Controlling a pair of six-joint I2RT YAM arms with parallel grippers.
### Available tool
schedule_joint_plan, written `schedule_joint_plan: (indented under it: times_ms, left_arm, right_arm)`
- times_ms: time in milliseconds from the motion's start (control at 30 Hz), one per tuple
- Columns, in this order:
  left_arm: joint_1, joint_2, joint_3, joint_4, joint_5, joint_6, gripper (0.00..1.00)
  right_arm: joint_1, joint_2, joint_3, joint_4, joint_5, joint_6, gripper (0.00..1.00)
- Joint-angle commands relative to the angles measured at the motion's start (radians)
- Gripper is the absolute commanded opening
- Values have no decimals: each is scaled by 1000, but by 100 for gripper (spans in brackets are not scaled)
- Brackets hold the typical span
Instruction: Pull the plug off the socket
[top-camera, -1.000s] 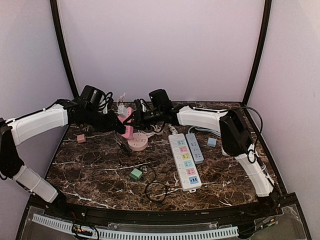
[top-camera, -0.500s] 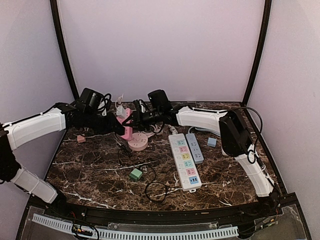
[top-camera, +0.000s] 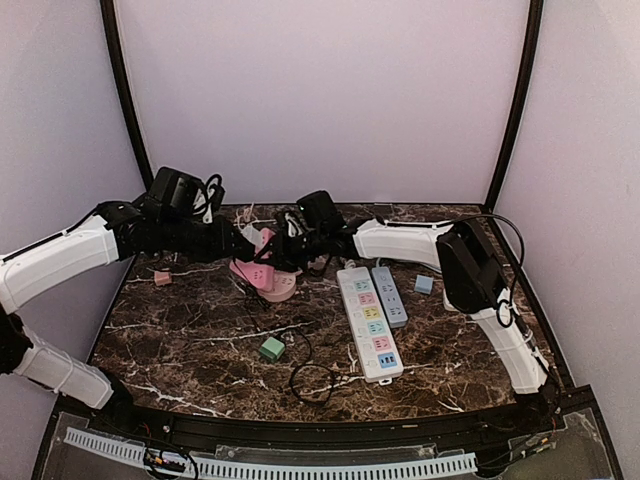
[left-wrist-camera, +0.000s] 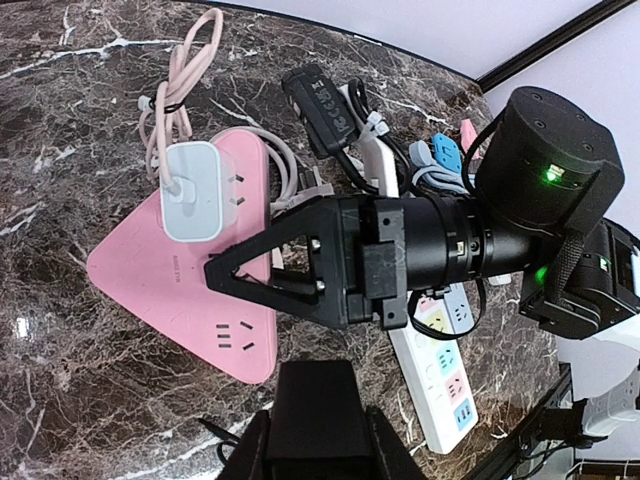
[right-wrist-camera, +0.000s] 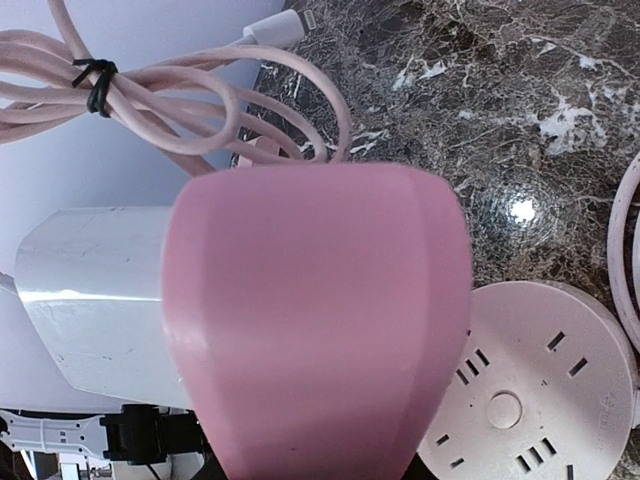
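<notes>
The pink triangular socket (top-camera: 252, 272) is held tilted above the table, with a white plug (left-wrist-camera: 195, 192) still seated in its top face. My right gripper (top-camera: 283, 247) is shut on the socket's edge, also seen in the left wrist view (left-wrist-camera: 215, 272). In the right wrist view the socket (right-wrist-camera: 315, 320) fills the frame and hides the fingers. My left gripper (top-camera: 238, 248) has risen above the socket. It is shut on a black block-shaped plug (left-wrist-camera: 315, 390). The socket holes (left-wrist-camera: 235, 337) nearest it are empty.
A round pink socket (top-camera: 283, 285) lies under the triangular one. A white power strip (top-camera: 368, 322) and a grey strip (top-camera: 390, 295) lie to the right. A green cube (top-camera: 271, 348), a pink cube (top-camera: 161, 277), a blue cube (top-camera: 424, 284) and a black cable loop (top-camera: 312, 382) are nearby.
The pink socket has tipped from nearly upright to being held low and tilted. My left gripper has pulled up, away from it. My right gripper has stayed on the socket.
</notes>
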Motion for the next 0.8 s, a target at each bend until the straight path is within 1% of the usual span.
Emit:
schedule_joint_plan:
  times_ms: [0, 100, 233, 433, 467, 600, 767]
  left_arm:
    - [-15, 4, 44, -99, -101, 3, 0]
    - [-14, -15, 48, -156, -213, -10, 0]
    - [23, -24, 78, -258, -292, -13, 0]
    - [182, -25, 110, -382, -345, 46, 1]
    - [214, -9, 121, -399, -354, 65, 1]
    - [269, 72, 145, -454, -391, 124, 5]
    - [291, 220, 188, -437, -372, 152, 5]
  right_arm:
    - [0, -60, -14, 55, 17, -42, 0]
    - [-1, -87, -30, 50, 25, -60, 0]
    - [-8, -126, -56, 45, 38, -77, 0]
    - [-21, -182, -102, 34, 51, -108, 0]
    - [-22, -188, -110, 32, 51, -112, 0]
    - [-27, -216, -135, 27, 52, -124, 0]
    - [-35, -238, -160, 26, 47, -131, 0]
